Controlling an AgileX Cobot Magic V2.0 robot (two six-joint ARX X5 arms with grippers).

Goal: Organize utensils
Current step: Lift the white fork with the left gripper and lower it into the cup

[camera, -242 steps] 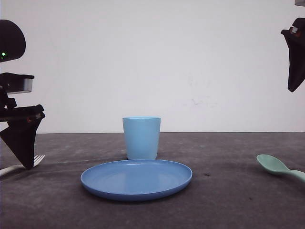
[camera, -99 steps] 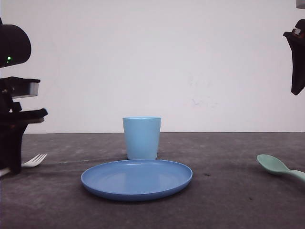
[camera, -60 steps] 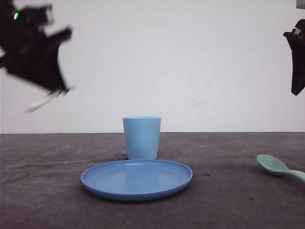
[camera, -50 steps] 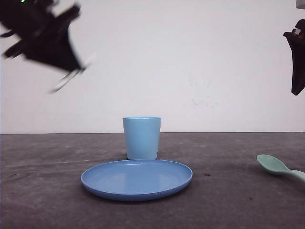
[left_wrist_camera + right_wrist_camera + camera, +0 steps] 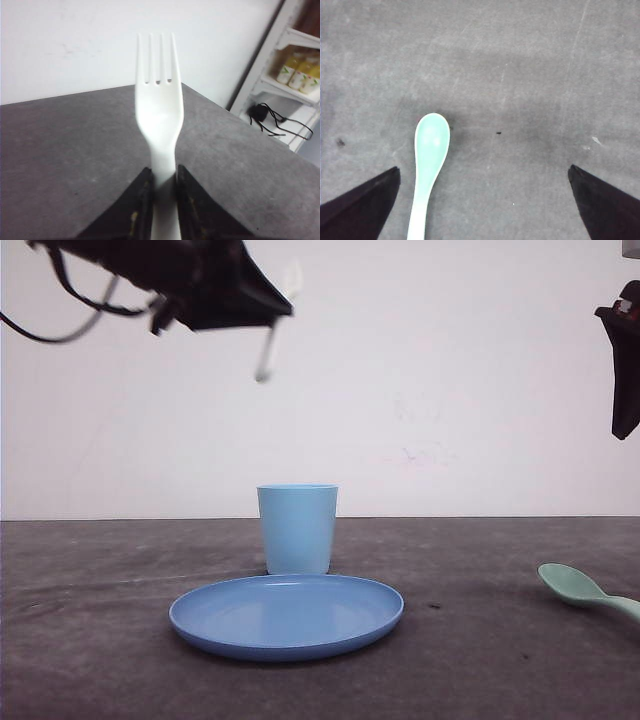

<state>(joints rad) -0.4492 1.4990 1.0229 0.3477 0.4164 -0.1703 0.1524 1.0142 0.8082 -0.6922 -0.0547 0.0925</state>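
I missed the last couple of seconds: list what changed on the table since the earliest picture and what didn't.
The left gripper closed on the white fork, lifted it off the table's left side and carried it up and rightward, to high above the light blue cup. The right gripper hangs open over the mint spoon, which, like the cup and the blue plate, stayed put.

dark grey table (image 5: pixel 100 660): blue plate (image 5: pixel 286 615) and light blue cup (image 5: pixel 297 528) mid-table, mint spoon (image 5: pixel 429 165) lying well below right gripper's spread jaws
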